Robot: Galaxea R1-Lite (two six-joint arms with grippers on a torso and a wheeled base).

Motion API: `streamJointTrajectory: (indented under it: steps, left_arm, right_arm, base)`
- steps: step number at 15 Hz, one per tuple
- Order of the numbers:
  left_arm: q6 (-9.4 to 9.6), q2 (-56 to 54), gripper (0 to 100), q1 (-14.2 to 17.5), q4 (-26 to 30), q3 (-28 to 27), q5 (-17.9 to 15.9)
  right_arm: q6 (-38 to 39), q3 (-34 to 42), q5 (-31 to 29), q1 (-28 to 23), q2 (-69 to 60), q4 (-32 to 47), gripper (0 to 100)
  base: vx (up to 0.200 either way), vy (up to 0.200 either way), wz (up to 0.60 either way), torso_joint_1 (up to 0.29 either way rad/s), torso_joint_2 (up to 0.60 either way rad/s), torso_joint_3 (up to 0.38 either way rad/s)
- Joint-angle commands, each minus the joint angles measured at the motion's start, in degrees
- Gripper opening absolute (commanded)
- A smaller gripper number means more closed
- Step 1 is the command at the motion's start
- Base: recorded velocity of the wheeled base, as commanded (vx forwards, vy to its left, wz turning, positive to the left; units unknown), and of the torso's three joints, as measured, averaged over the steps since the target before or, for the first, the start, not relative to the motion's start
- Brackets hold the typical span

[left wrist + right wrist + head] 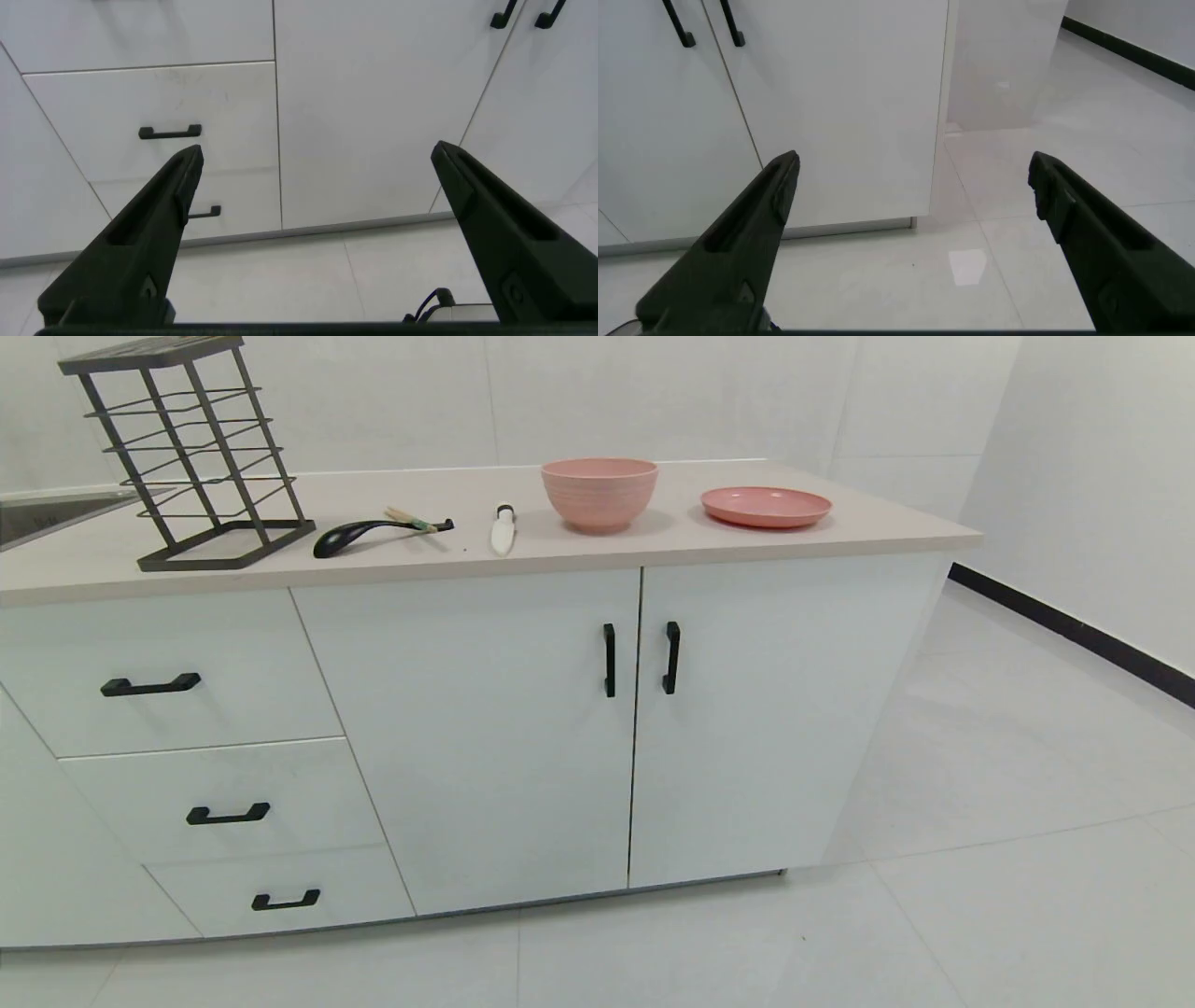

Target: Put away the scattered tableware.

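On the beige countertop (887,527) stand a pink bowl (599,493) and, to its right, a flat pink plate (766,507). Left of the bowl lie a white-handled knife (503,529), a pair of chopsticks (416,519) and a black spoon (347,536). A black wire rack (191,453) stands at the far left of the counter. My left gripper (318,163) hangs open, low in front of the white drawers (149,98). My right gripper (915,173) is open too, low before the cabinet's right corner (941,112), with nothing between its fingers.
Two white cabinet doors with black handles (639,658) sit below the counter; three drawers (187,747) are to their left. A sink edge (47,513) shows at the far left. Pale tiled floor (1008,784) stretches to the right of the cabinet.
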Motion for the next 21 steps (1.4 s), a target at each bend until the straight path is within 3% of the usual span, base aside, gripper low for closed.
streamJointTrajectory:
  steps: [1, 8, 9, 12, 15, 21]
  left_arm:
    - [0.00, 0.1, 100, 0.0, 0.0, 0.0, 0.0]
    - [0.18, 0.1, 100, 0.0, -0.1, 0.0, 0.0]
    - [0.18, 0.1, 100, 0.0, 0.0, 0.0, 0.0]
    - [0.26, 0.1, 100, 0.0, 0.0, 0.0, 0.0]
    - [0.26, 0.1, 100, 0.0, 0.0, 0.0, 0.0]
    - [0.26, 0.1, 100, 0.0, 0.0, 0.0, 0.0]
  right_arm:
    - [0.0, 0.0, 0.0, 0.0, 0.1, 0.0, 100]
    - [-0.2, -0.7, -0.1, -0.2, 0.1, -2.3, 100]
    - [-0.6, -7.6, 0.4, -0.7, 0.8, -5.4, 100]
    - [-0.9, -16.5, 6.4, 0.7, 11.9, -3.9, 100]
    - [-0.8, -20.0, 11.0, 2.8, 22.2, -4.0, 100]
    - [-0.9, -24.8, 13.7, 7.1, 44.6, -8.9, 100]
  base:
    - [0.000, 0.000, 0.00, 0.000, 0.00, 0.000]
    - [0.000, 0.000, 0.00, 0.000, 0.00, 0.000]
    - [0.000, 0.000, 0.00, 0.000, 0.00, 0.000]
    - [0.000, 0.000, 0.00, 0.000, 0.00, 0.000]
    - [0.000, 0.000, 0.00, 0.000, 0.00, 0.000]
    - [0.000, 0.000, 0.00, 0.000, 0.00, 0.000]
